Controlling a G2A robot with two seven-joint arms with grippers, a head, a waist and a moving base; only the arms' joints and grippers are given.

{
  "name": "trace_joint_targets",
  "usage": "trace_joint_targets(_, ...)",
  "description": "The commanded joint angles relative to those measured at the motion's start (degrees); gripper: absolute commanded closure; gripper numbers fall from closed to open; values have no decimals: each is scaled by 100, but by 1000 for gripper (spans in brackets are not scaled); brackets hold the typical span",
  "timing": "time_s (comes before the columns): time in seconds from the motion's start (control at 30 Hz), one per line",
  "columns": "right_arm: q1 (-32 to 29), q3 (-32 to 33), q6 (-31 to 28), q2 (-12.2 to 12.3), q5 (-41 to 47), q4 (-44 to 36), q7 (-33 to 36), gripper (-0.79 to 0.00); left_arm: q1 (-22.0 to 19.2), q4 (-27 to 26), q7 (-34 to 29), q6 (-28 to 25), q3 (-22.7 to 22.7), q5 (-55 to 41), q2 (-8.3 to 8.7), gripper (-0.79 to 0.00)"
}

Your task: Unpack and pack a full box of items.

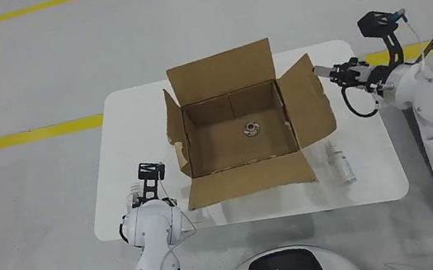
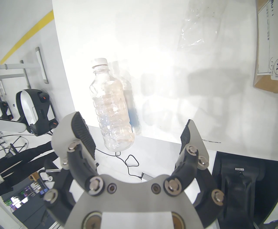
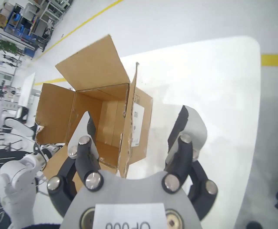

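The left gripper (image 2: 133,120) and right gripper (image 3: 135,110) are both spread wide and empty. A clear bottle (image 2: 111,108) lies at the table's (image 2: 97,32) near edge, and an open box (image 1: 236,124) sits mid-table.

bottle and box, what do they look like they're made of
The bottle looks like thin clear plastic: glossy, ribbed, and see-through. The box looks like brown corrugated cardboard: matte, with torn, frayed flap edges.

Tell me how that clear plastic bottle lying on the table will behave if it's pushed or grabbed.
The clear bottle looks empty, so probably light. Lying on its round, ribbed side, it would likely roll if nudged. Its see-through walls look thin and may dent under a firm squeeze.
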Motion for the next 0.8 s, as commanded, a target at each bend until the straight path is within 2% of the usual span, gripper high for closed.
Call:
trace_joint_targets(0.0,76,-230,-109,18,-429,-265,30,-619,0,0,0,0,0,0,0,-785)
trace_joint_targets(0.07,178,-474,-86,9,-562,-424,0,-517,0,0,0,0,0,0,0,-785)
trace_joint_targets(0.1,239,-620,-102,1,-620,-485,-33,-369,0,0,0,0,0,0,0,-785)
trace_joint_targets(0.13,299,-757,-68,-7,-724,-508,-93,-299,0,0,0,0,0,0,0,-785)
trace_joint_targets(0.17,359,-937,-75,-17,-867,-542,-165,-169,0,0,0,0,0,0,0,-785)
trace_joint_targets(0.23,457,-1306,-80,-45,-1066,-500,-268,-80,0,0,0,0,0,0,0,-785)
trace_joint_targets(0.27,498,-1503,-92,-63,-1126,-430,-283,-6,0,0,0,0,0,0,0,-785)
trace_joint_targets(0.53,803,-2994,-153,-225,-2058,276,-409,0,0,0,0,0,0,0,0,-785)
trace_joint_targets(0.77,901,-3842,260,-428,-2467,1298,-644,0,0,0,0,0,0,0,0,-785)
